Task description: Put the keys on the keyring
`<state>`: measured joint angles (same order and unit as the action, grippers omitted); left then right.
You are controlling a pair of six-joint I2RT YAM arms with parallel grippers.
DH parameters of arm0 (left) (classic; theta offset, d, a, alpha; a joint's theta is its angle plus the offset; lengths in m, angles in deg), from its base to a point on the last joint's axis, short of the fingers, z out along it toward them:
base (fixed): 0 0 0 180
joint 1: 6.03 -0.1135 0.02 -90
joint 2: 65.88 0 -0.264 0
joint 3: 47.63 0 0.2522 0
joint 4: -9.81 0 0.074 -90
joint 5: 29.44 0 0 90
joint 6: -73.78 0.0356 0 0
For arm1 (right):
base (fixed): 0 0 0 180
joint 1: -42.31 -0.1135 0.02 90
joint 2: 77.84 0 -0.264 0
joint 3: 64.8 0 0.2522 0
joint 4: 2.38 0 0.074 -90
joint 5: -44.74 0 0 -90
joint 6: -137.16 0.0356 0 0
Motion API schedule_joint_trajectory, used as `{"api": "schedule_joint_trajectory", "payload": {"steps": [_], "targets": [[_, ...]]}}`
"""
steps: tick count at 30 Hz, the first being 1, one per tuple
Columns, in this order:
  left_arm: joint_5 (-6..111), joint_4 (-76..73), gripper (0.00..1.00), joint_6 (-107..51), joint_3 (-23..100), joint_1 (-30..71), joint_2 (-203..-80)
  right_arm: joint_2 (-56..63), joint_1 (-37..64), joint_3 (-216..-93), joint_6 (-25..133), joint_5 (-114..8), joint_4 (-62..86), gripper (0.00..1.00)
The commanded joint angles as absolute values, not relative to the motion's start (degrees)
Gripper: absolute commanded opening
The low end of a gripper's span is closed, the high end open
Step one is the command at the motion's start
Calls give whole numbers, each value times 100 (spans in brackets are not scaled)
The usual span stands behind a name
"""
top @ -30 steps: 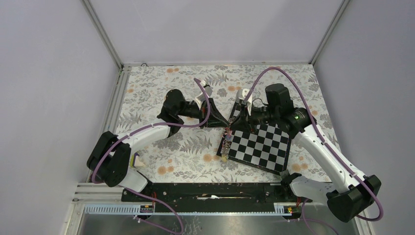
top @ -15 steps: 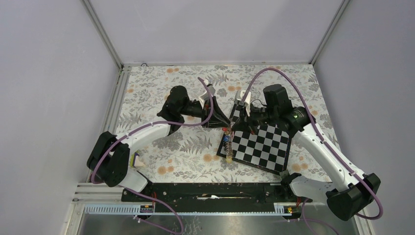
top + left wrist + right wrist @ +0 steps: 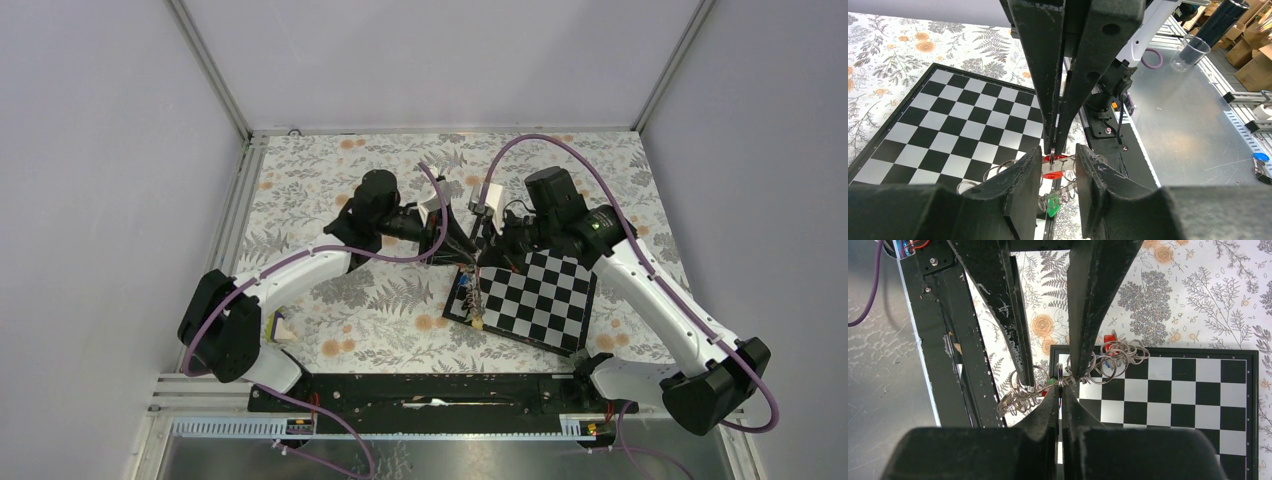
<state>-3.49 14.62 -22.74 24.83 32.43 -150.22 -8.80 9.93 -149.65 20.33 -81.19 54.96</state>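
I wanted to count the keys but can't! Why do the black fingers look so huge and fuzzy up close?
Left wrist view: the left fingers are too close, so they blur, while the chessboard behind is sharp. Right wrist view: same fuzz on the right fingers pinching the keyring; the small rings glint. Top view: even light, but the keys look tiny.
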Motion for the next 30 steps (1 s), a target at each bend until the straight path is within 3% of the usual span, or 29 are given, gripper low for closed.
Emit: {"api": "schedule_joint_trajectory", "payload": {"steps": [1,7,30], "targets": [[-308,1546,33,-2111,2597,3274,-14983,-865,910,-15274,1992,-8143,5481,0],[-311,1538,25,-2100,2605,3299,-15021,-853,909,-15274,1974,-8189,5472,0],[-344,1563,27,-1991,2432,3308,-15039,-1008,912,-15216,1967,-8388,5366,0]]}}
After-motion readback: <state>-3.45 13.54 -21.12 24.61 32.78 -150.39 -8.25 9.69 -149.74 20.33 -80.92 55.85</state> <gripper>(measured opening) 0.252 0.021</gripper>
